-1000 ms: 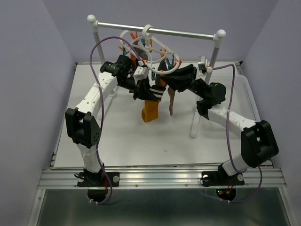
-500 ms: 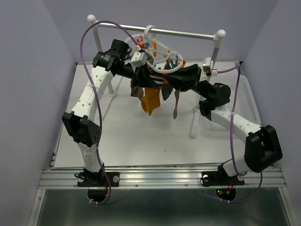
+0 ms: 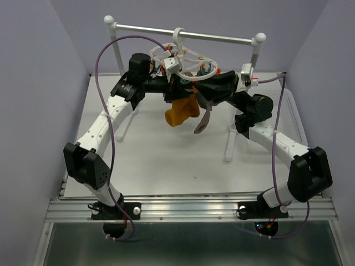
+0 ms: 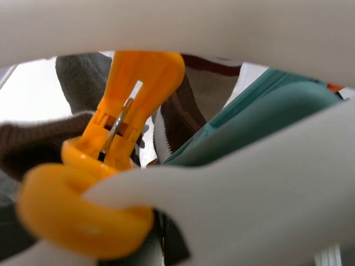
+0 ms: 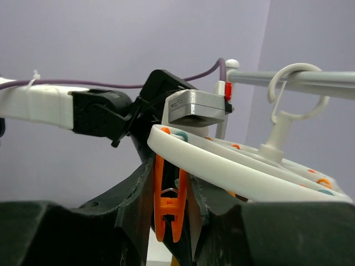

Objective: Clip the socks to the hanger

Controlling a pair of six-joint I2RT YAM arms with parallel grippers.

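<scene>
Above the tabletop point(image 3: 166, 160), a mustard sock point(image 3: 180, 113) hangs from the left end effector and a brown sock point(image 3: 203, 123) from the hanger point(image 5: 233, 166), where the left end effector point(image 3: 175, 87) is pinched closed and the right end effector point(image 5: 171, 188) straddles an orange clip point(image 5: 169, 216), grip unclear, beneath the rack bar point(image 3: 222, 38).

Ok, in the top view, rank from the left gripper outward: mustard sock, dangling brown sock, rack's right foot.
1. mustard sock, just below the left gripper.
2. brown sock, hanging further right.
3. rack's right foot, farthest, lower right.
</scene>
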